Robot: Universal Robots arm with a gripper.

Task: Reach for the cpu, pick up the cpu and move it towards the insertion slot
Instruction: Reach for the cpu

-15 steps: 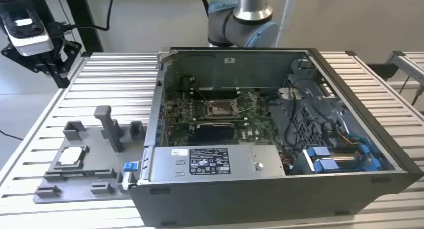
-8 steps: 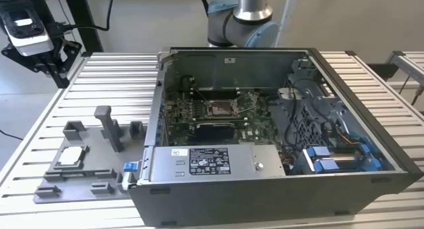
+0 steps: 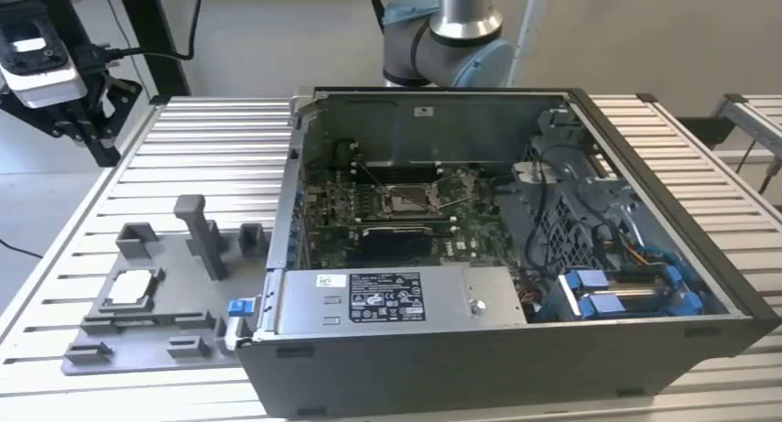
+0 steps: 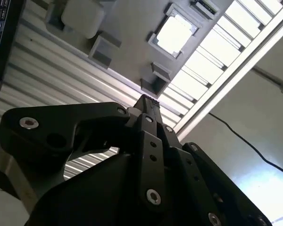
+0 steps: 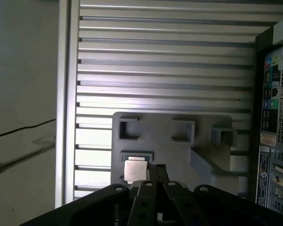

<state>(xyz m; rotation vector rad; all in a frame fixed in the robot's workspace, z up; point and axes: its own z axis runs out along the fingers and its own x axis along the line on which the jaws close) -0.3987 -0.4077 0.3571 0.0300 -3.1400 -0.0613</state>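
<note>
I count one of each thing that matters: one cpu [image 3: 132,289], one insertion slot [image 3: 407,200] and one gripper [image 3: 101,146]. In the exterior view the cpu lies flat in a square pocket of the single grey fixture plate [image 3: 146,335], at the lower left of the frame on the slatted table [image 3: 208,147]. The slot sits on the green board inside the one open computer case [image 3: 489,367], mid-frame and well apart from the cpu. The gripper hangs at the upper left, also well apart from the cpu. The arm [image 3: 446,33] rises behind the case at top centre.

The exterior view gives me the slot and the layout, but I read the claw from the wrist cameras. In the first wrist view the two fingers [image 5: 153,173] lie together side by side, clamped on nothing, and the cpu appears just beside their tips on the plate beyond. There I also count three bracket-shaped blocks [image 5: 127,128] in a row, one tall post [image 5: 205,161] and the case's port panel [image 5: 273,117]. The second wrist view shows the cpu as a bright square past the closed tips.
</note>
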